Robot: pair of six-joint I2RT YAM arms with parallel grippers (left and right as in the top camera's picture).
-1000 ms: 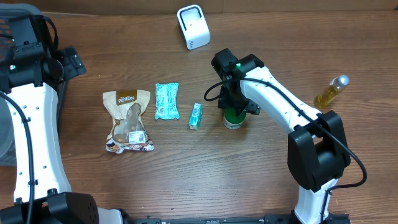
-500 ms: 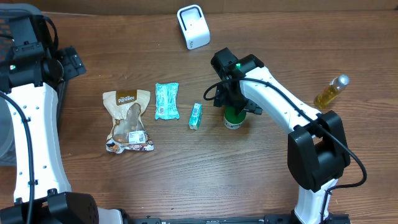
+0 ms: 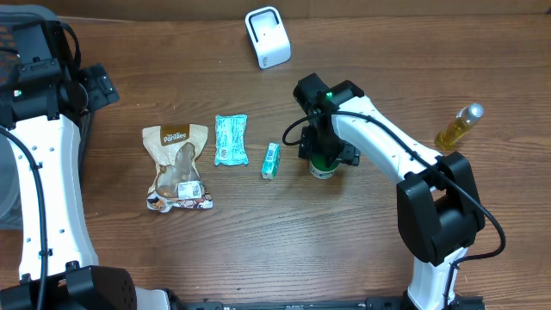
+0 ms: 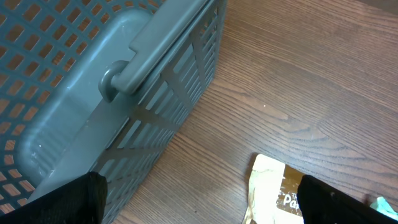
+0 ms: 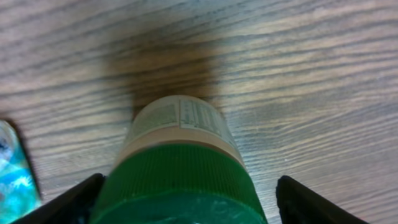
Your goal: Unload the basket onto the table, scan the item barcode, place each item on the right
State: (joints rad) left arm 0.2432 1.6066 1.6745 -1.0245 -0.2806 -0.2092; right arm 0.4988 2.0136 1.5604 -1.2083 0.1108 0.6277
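Right hand (image 3: 322, 145) is low over green-capped jar (image 5: 179, 134). Jar stands upright on surface (image 3: 284, 250), just beside small green box (image 3: 270, 160). Jaws apart, one each side of the cap. A gap shows on one side, so probably not clamped yet, though the view is tight. Top-down straddle suits lifting jar toward white scanner (image 3: 268, 36), well apart at the far edge. Barcode not legible. Left hand (image 4: 199, 190) spread wide, empty, parked beside grey basket (image 4: 93, 81), away from the jar.
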